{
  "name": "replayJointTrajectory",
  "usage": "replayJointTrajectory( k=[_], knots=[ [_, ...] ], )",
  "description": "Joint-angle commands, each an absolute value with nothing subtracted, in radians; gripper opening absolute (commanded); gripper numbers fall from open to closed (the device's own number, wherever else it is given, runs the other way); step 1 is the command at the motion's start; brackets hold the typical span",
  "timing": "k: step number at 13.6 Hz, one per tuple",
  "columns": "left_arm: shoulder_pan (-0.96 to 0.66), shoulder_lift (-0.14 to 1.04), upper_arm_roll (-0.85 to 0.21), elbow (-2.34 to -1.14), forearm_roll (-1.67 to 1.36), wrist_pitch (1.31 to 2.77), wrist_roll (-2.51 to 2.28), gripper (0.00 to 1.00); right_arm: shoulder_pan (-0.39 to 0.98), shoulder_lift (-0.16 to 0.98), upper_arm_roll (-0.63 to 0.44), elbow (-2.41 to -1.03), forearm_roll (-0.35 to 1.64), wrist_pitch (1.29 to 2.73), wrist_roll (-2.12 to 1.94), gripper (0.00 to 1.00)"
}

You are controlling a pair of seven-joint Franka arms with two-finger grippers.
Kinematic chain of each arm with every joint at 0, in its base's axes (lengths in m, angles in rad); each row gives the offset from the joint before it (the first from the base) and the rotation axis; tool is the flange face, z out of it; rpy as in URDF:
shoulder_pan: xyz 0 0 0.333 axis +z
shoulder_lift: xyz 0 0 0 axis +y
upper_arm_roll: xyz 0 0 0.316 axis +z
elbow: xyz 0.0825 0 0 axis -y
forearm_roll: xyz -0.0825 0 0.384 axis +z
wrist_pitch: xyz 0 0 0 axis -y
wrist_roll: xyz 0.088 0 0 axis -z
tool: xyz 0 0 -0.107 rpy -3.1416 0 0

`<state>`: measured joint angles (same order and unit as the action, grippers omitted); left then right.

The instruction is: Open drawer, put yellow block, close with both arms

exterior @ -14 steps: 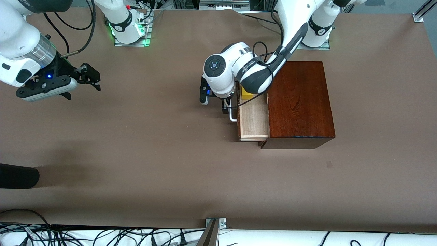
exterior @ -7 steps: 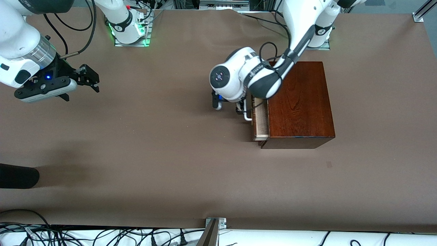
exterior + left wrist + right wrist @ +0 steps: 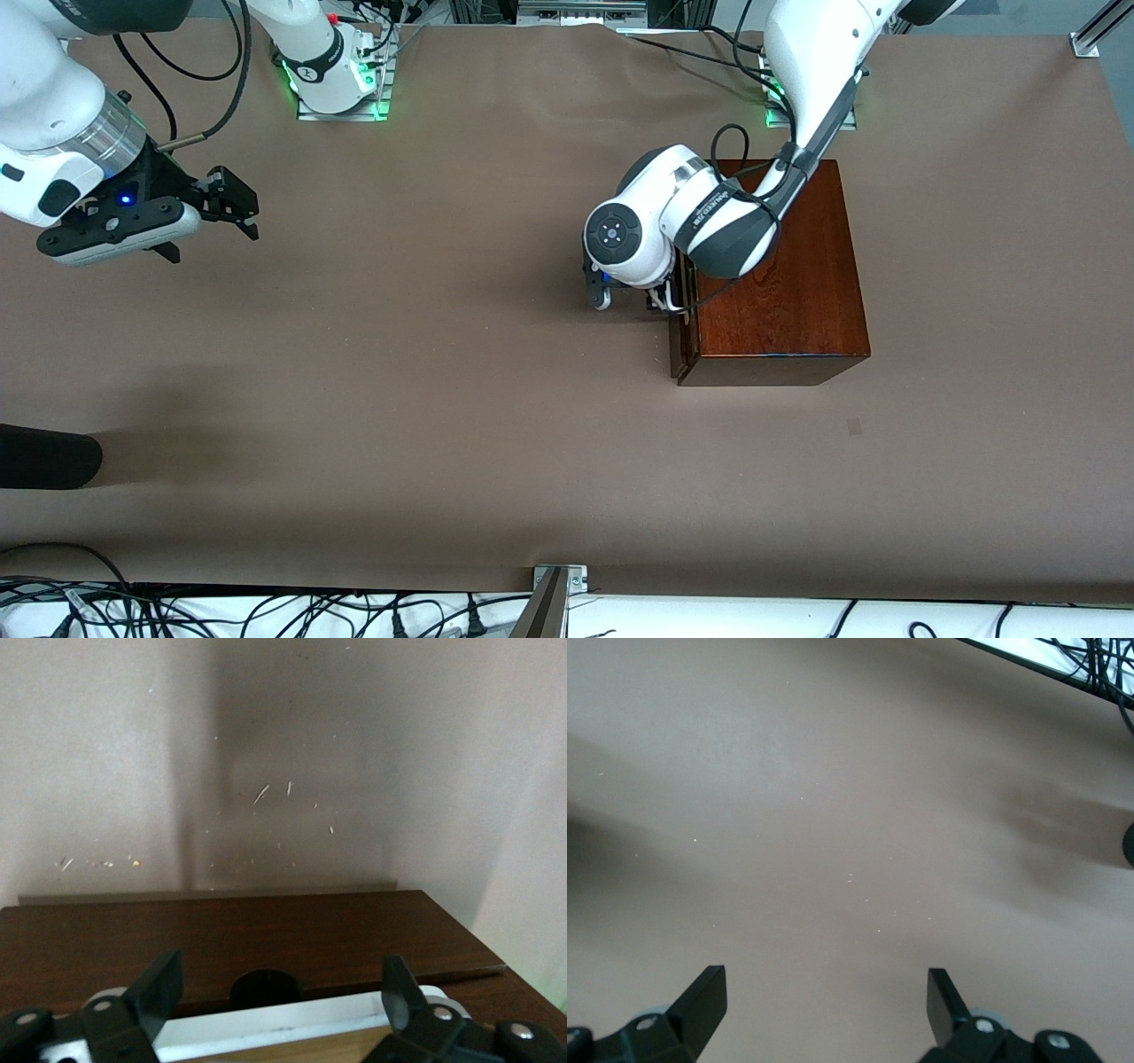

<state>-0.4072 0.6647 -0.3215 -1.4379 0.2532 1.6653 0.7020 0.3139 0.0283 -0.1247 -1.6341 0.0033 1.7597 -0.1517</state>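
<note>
The glossy mahogany box (image 3: 780, 283) stands toward the left arm's end of the table. Its drawer (image 3: 680, 350) is pushed in, the dark front about flush with the box. The yellow block is hidden. My left gripper (image 3: 660, 301) is at the drawer front, open, its fingers (image 3: 159, 988) spread either side of the white bar handle (image 3: 283, 1023) without clamping it. The drawer front (image 3: 230, 935) shows in the left wrist view above the handle. My right gripper (image 3: 235, 202) waits open and empty over bare table at the right arm's end; the right wrist view shows the gripper (image 3: 828, 997) over brown table, with cables and a black object at the right edge.
A black rounded object (image 3: 44, 456) pokes in at the table edge at the right arm's end, nearer the camera. Cables and a metal bracket (image 3: 558, 578) line the near edge. The arms' base plates (image 3: 341, 97) stand along the edge farthest from the camera.
The left gripper has moved toward the box with the handle, sliding the drawer from half open to shut. The yellow block has gone out of sight inside. The right arm stayed still.
</note>
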Motion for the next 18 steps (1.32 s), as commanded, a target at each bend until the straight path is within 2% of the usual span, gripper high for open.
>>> replayJointTrajectory(
  k=[1,6,9,11,13,15,18],
  knots=[
    [-0.394,0.634,-0.319,-1.437,0.284,1.641,0.723,1.0,0.302,0.028,-0.12,-1.603,-0.008,1.746,-0.138,1.0],
    [-0.385,0.499,-0.322,-1.384,0.223,1.64,0.68,1.0,0.302,0.029,-0.12,-1.6,-0.009,1.746,-0.138,1.0],
    [-0.307,0.402,-0.322,-1.379,0.221,1.637,0.676,1.0,0.302,0.031,-0.118,-1.6,-0.009,1.746,-0.141,1.0],
    [-0.246,0.362,-0.322,-1.376,0.219,1.562,0.676,1.0,0.302,0.031,-0.118,-1.6,-0.009,1.746,-0.14,1.0],
    [-0.171,0.347,-0.316,-1.287,0.204,1.503,0.675,1.0,0.302,0.031,-0.118,-1.6,-0.009,1.746,-0.143,1.0],
    [-0.143,0.286,-0.257,-1.308,0.181,1.506,0.628,1.0,0.304,0.035,-0.117,-1.6,-0.009,1.747,-0.138,1.0],
    [-0.137,0.174,-0.154,-1.416,0.1,1.531,0.352,1.0,0.305,0.034,-0.117,-1.6,-0.006,1.747,-0.147,1.0]
  ],
)
